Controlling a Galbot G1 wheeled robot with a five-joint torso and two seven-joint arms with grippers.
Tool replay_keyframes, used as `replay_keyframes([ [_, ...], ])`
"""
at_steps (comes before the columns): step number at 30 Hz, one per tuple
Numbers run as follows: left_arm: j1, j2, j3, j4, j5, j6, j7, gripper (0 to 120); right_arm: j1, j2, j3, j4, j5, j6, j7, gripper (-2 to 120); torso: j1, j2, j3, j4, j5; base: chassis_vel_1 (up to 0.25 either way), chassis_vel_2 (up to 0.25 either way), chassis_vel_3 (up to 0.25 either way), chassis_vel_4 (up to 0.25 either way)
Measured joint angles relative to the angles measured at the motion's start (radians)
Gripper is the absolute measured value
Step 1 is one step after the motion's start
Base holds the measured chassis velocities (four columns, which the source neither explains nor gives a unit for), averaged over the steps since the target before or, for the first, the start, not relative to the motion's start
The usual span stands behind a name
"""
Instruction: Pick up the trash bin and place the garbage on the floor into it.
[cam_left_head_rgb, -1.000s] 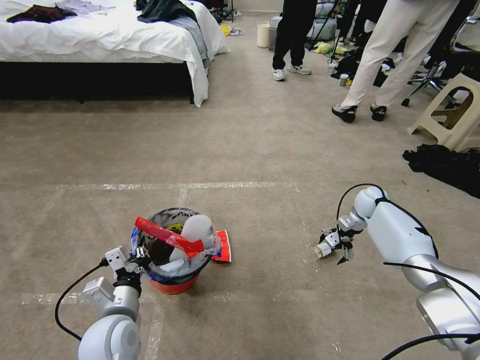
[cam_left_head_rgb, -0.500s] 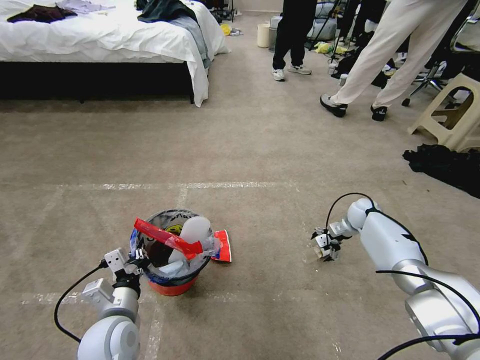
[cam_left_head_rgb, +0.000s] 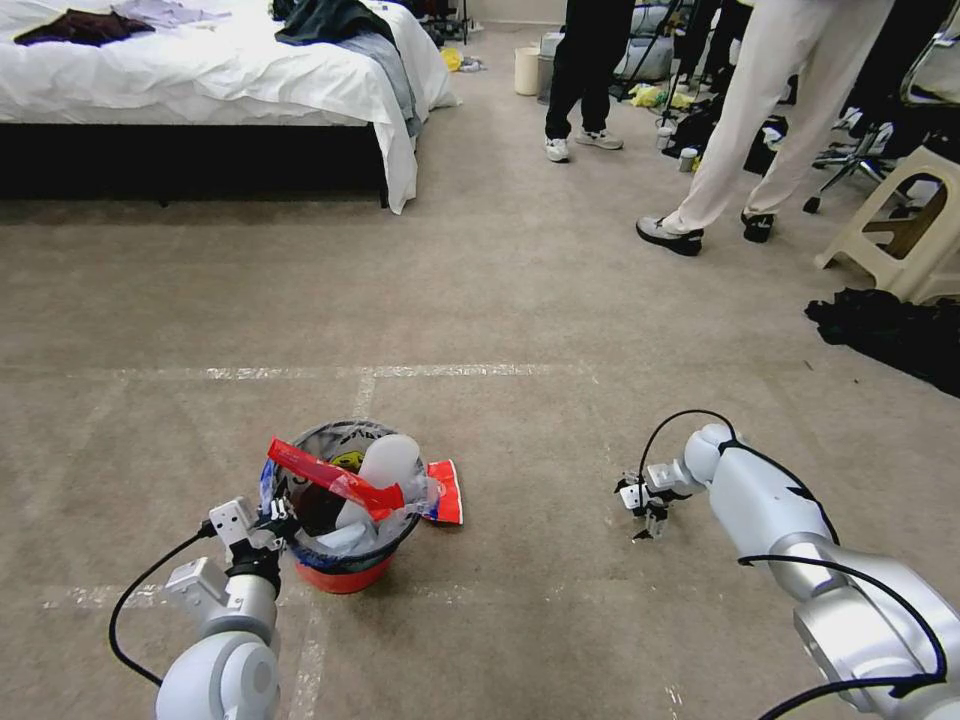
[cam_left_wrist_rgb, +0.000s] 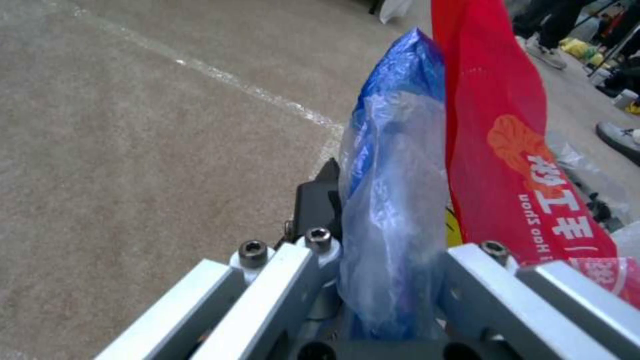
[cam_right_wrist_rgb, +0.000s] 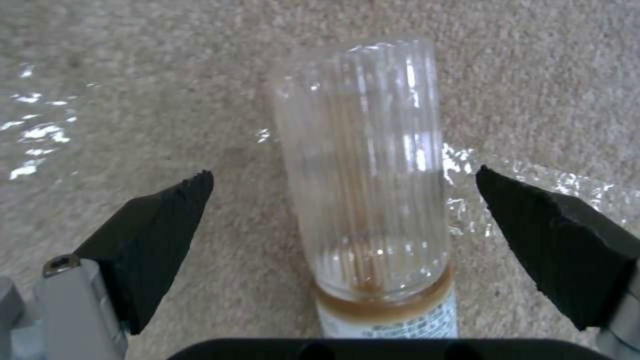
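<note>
Overhead, head view: the left gripper (cam_left_head_rgb: 275, 522) pinches the rim of the trash bin (cam_left_head_rgb: 343, 500) to carry it; the right gripper (cam_left_head_rgb: 646, 515) is low over the carpet, well right of the bin.

Left wrist view: jaws clamp the clear bag liner (cam_left_wrist_rgb: 393, 210), beside a red wrapper (cam_left_wrist_rgb: 513, 150).

Right wrist view: wide-open black fingers (cam_right_wrist_rgb: 160, 240) straddle a ribbed clear bottle (cam_right_wrist_rgb: 370, 190), untouched, presumably readying a grasp.

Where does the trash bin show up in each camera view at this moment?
Head view: trash bin lower left on the carpet, left gripper at its rim.
Left wrist view: its blue-edged liner pinched in that gripper.
Right wrist view: clear bottle inside the open right gripper.
Shared landmark: red wrapper, head and left wrist views.
</note>
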Motion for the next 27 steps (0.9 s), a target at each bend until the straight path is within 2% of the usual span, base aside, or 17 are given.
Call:
replay_keyframes([
  [9,0.0,0.003,0.001,0.003,0.0,-0.001,0.0,4,-0.008,0.006,-0.005,-0.001,-0.019,-0.035,0.034,97,0.0,0.0,0.0,0.0,0.0,0.0,0.0,0.0,0.0],
  [11,0.0,0.003,0.002,0.003,0.0,-0.001,0.0,4,-0.011,0.008,-0.005,-0.002,-0.018,-0.045,0.034,89,0.0,0.0,0.0,0.0,-0.0003,0.0,0.0,0.0,0.0],
  [18,-0.002,0.003,0.006,0.007,0.001,-0.001,0.0,4,-0.01,0.013,-0.004,-0.011,-0.005,-0.062,0.032,73,0.0,0.0,0.0,-0.001,-0.0016,0.0,0.0,0.0,0.0],
  [27,-0.002,0.003,0.007,0.007,0.002,-0.001,0.0,4,-0.009,0.015,-0.007,-0.012,0.023,-0.077,0.026,54,0.0,0.001,0.0,-0.0012,-0.0008,0.0,0.0,0.0,0.0],
])
